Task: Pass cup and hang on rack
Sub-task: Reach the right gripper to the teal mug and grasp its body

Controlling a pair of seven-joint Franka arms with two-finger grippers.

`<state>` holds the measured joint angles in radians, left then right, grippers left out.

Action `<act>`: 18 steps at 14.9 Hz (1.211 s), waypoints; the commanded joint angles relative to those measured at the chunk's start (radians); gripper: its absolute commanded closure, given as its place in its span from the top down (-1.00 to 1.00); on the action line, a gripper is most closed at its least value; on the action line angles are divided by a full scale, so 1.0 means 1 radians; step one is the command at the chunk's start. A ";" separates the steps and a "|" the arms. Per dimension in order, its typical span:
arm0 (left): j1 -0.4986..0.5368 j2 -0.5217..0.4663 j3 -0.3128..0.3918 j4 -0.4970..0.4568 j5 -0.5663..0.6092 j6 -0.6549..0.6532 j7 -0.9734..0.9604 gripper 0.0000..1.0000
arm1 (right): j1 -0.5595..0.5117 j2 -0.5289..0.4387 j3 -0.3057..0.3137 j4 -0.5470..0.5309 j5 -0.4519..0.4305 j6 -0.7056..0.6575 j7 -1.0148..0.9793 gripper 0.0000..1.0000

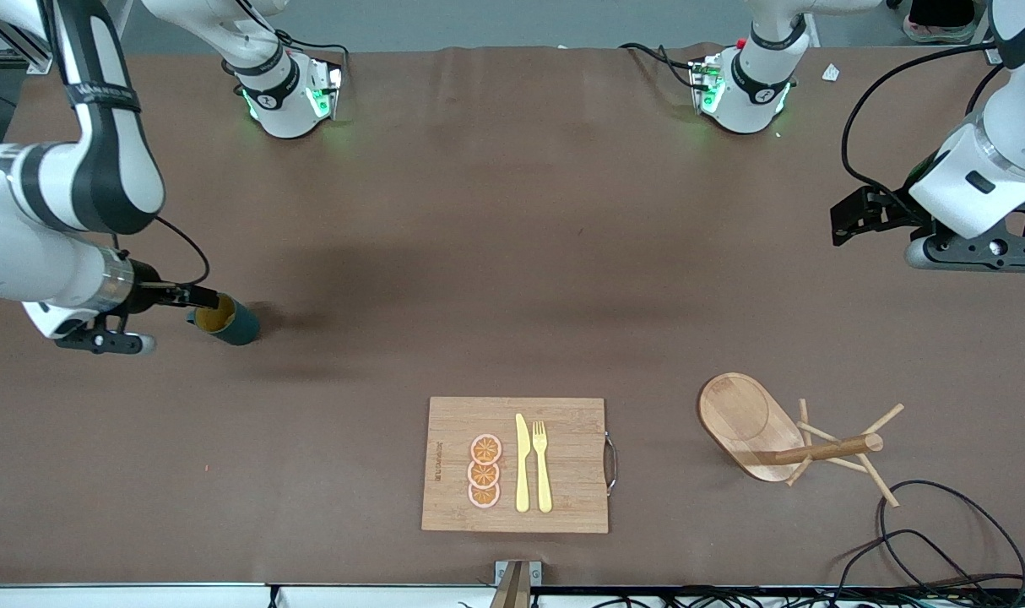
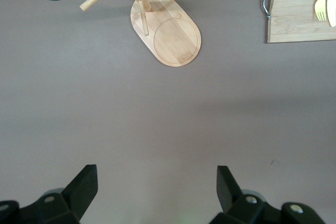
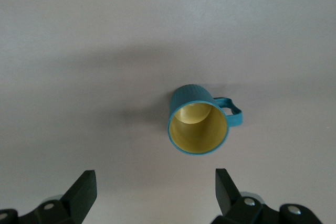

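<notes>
Nearest the front camera sits the rectangular wooden cutting board [image 1: 515,464], carrying orange slices [image 1: 485,471] and a yellow knife and fork [image 1: 533,463]. Beside it, toward the left arm's end of the worktop [image 1: 512,253], stands the light wooden mug rack with oval base and angled pegs [image 1: 783,435]. Farther from the camera, at the right arm's end, the small dark teal ribbed mug with yellow interior [image 3: 198,124] stands upright on the worktop, handle sticking out sideways. The right gripper [image 3: 152,195] hovers over it, jaws spread wide, holding nothing. The mug looks rigid, light, probably smooth, so it could slip; pinching the wall across the rim seems best, leaving the handle free for a peg. The left gripper [image 2: 157,192] waits over bare worktop, jaws apart, empty.
</notes>
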<state>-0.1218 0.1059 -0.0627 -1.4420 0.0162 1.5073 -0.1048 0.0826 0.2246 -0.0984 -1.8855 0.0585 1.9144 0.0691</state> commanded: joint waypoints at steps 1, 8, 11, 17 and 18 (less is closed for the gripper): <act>-0.001 0.008 0.000 0.020 -0.009 -0.002 -0.010 1.00 | 0.009 0.033 -0.006 -0.047 0.009 0.073 0.018 1.00; -0.001 0.008 0.000 0.020 -0.009 -0.001 -0.010 1.00 | 0.003 0.123 -0.004 -0.066 0.011 0.135 0.020 1.00; 0.001 0.008 0.000 0.020 -0.009 -0.001 -0.009 1.00 | 0.000 0.140 -0.006 -0.083 0.033 0.143 0.020 1.00; 0.002 0.008 0.000 0.020 -0.009 -0.001 -0.009 1.00 | 0.002 0.154 -0.006 -0.121 0.046 0.172 0.020 0.44; 0.002 0.008 0.000 0.020 -0.009 -0.001 -0.009 1.00 | 0.002 0.159 -0.006 -0.121 0.046 0.175 0.018 0.23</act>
<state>-0.1212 0.1061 -0.0623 -1.4416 0.0162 1.5074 -0.1048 0.0849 0.3849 -0.1047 -1.9855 0.0943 2.0660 0.0769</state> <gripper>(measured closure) 0.000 0.269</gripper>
